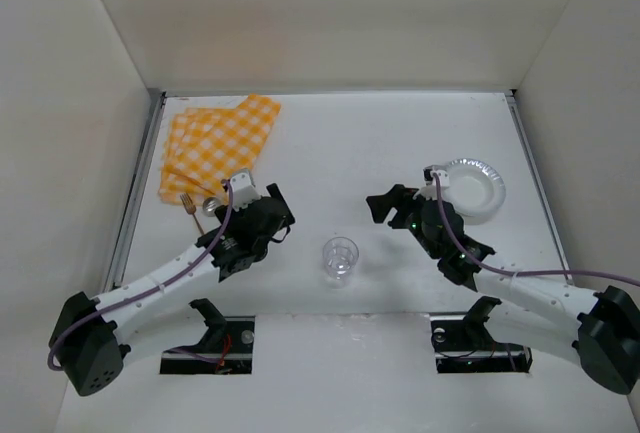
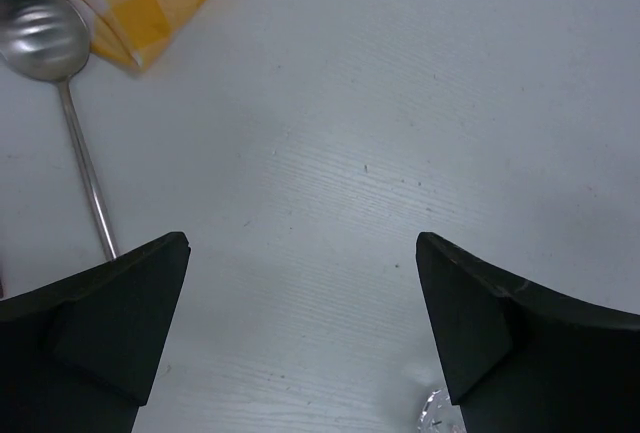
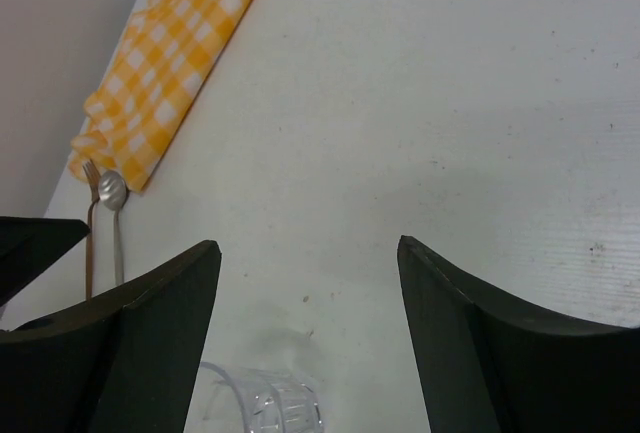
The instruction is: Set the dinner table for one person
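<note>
Cup (image 3: pixel 262 398) is sitting off to the left of our right gripper (image 3: pixel 307 243), spread and empty. We wouldn't be closing around its wall from here.

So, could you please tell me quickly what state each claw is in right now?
Left claw: open, holding nothing.
Right claw: open, holding nothing.

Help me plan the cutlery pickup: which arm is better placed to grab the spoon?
Left. The spoon lies right beside the open left gripper, by the checked cloth; the right gripper is far off, near the plate.
</note>
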Controlling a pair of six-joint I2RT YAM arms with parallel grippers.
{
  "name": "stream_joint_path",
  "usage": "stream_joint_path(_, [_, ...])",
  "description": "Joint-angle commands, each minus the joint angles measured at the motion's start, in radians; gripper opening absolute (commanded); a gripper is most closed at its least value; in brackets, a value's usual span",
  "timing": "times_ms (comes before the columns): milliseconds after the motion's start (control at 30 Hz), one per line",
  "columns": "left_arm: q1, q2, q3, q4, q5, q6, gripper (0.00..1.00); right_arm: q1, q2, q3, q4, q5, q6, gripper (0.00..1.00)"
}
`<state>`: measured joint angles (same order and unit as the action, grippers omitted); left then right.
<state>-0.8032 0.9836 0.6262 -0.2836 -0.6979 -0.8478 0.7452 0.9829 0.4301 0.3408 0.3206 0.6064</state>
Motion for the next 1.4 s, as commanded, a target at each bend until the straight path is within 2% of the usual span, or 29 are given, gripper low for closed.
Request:
stream_joint_path(0, [-0.006, -0.048, 0.032, -0.023, -0.032, 0.000, 1.00, -0.005, 0.004, 0.009, 0.063, -0.002, 0.003, 0.77])
stream_joint_path(200, [-0.003, -0.154, -0.022, -0.032, -0.046, 0.009, 1.00, -0.007, -0.027, -0.001, 0.064, -0.003, 0.004, 0.71])
stream_joint_path(267, [-0.001, -0.184, -0.036, -0.035, -0.048, 0.015, 1.00, -0.007, -0.035, -0.007, 0.073, -0.003, 0.006, 0.65])
stream_joint_path(467, [0.029, -0.263, -0.059, -0.124, -0.141, -0.003, 1.00, -0.004, -0.042, 0.007, 0.050, 0.001, -0.005, 0.26])
stream_joint_path(567, [0.054, -0.295, -0.078, -0.129, -0.172, -0.017, 1.00, -0.004, -0.043, 0.013, 0.038, -0.011, -0.005, 0.20])
stream_joint_path(700, [0.166, -0.261, -0.074, -0.013, -0.126, 0.039, 0.98, -0.004, -0.020, 0.018, 0.038, -0.012, 0.000, 0.20])
stream_joint_path(733, [0.198, -0.244, -0.072, 0.036, -0.102, 0.070, 0.83, -0.004, -0.010, 0.021, 0.035, -0.015, 0.000, 0.21])
stream_joint_path(767, [0.231, -0.231, -0.080, 0.094, -0.079, 0.091, 0.62, -0.004, -0.003, 0.025, 0.029, -0.017, -0.002, 0.22])
stream_joint_path(800, [0.270, -0.214, -0.089, 0.154, -0.054, 0.108, 0.46, -0.004, 0.000, 0.027, 0.029, -0.017, -0.003, 0.25])
stream_joint_path(833, [0.314, -0.191, -0.092, 0.199, -0.025, 0.113, 0.39, 0.001, 0.000, 0.027, 0.038, -0.014, -0.005, 0.30])
stream_joint_path(867, [0.362, -0.163, -0.092, 0.234, 0.015, 0.113, 0.36, 0.001, 0.000, 0.024, 0.041, -0.011, -0.004, 0.35])
stream_joint_path(967, [0.511, -0.062, -0.079, 0.320, 0.139, 0.093, 0.36, 0.001, -0.006, 0.022, 0.037, -0.018, -0.002, 0.52])
stream_joint_path(1033, [0.619, 0.030, -0.063, 0.382, 0.211, 0.085, 0.43, 0.001, -0.023, 0.015, 0.044, -0.018, -0.002, 0.59])
stream_joint_path(1167, [0.781, 0.238, 0.024, 0.443, 0.336, 0.072, 0.47, 0.001, -0.018, 0.018, 0.041, -0.026, -0.002, 0.61])
stream_joint_path(1367, [0.854, 0.453, 0.145, 0.541, 0.400, 0.072, 0.47, 0.007, 0.003, 0.027, 0.046, -0.040, -0.005, 0.61])
